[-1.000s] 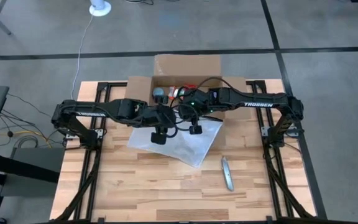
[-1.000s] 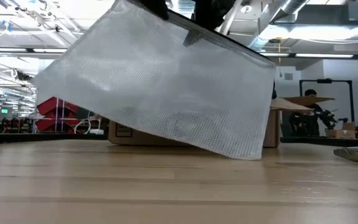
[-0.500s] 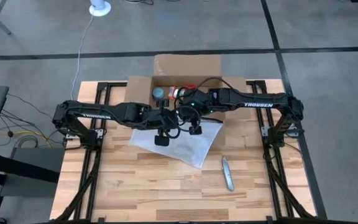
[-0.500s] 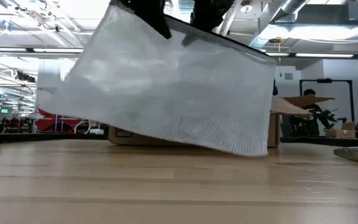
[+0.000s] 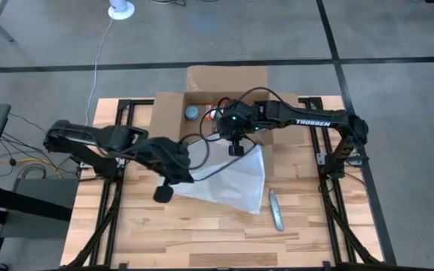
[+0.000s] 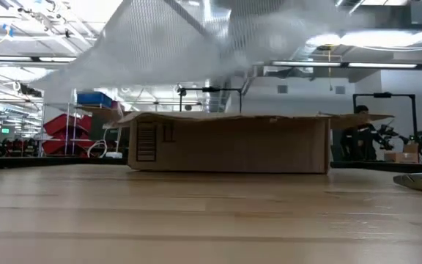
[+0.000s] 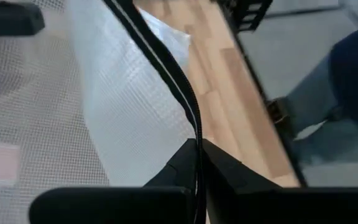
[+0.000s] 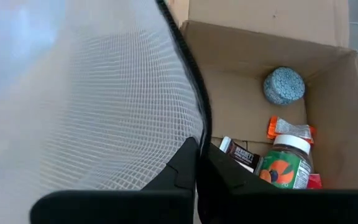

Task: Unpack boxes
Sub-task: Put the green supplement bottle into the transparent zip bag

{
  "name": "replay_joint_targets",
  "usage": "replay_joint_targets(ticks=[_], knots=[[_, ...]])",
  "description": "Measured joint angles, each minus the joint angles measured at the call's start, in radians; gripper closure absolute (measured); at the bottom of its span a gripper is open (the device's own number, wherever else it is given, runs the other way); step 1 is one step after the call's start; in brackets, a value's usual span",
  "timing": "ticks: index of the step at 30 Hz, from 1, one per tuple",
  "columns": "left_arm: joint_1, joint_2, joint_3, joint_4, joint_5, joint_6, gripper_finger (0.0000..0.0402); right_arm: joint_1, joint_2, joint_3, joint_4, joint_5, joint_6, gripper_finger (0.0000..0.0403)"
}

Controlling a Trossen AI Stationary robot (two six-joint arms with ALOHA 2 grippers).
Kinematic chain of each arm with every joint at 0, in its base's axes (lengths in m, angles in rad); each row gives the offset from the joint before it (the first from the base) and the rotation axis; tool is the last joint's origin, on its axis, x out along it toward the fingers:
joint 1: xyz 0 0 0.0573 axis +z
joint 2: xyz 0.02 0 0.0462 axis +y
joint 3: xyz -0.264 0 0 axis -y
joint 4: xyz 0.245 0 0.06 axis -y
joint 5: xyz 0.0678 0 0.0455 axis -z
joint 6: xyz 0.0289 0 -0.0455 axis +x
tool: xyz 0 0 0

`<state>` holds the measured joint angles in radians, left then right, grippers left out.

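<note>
Both grippers pinch the zipper edge of the mesh zip bag (image 5: 228, 181), held in the air. The left gripper (image 5: 164, 191) is the nearer-edge end; the right gripper (image 5: 236, 148) is just in front of the cardboard box (image 5: 224, 94). The box lies open directly beyond the right gripper, contents inside; the right arm is nearer it.

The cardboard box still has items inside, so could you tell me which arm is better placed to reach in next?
Probably the right gripper: it hovers at the box's front edge, though shut on the mesh bag. The left gripper is farther out, also gripping the bag.
</note>
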<state>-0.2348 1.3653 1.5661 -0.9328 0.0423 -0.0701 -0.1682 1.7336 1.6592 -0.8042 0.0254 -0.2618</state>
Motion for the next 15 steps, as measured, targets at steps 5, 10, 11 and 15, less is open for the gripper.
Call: replay_joint_targets(ticks=[5, 10, 11, 15], knots=[[-0.001, -0.025, 0.000, -0.111, -0.017, -0.082, 0.0401, 0.015, -0.001, 0.029, -0.004, 0.000, 0.002, 0.0403], [-0.002, -0.015, 0.000, -0.317, -0.025, -0.170, 0.0401, 0.042, -0.015, 0.086, -0.008, -0.001, 0.002, 0.0401], [-0.002, -0.015, 0.000, -0.337, -0.027, -0.179, 0.0401, 0.045, -0.015, 0.102, -0.028, -0.010, 0.002, 0.0397], [-0.005, -0.016, 0.000, -0.362, -0.029, -0.185, 0.0401, 0.033, -0.015, 0.137, -0.083, -0.152, 0.061, 0.0352]])
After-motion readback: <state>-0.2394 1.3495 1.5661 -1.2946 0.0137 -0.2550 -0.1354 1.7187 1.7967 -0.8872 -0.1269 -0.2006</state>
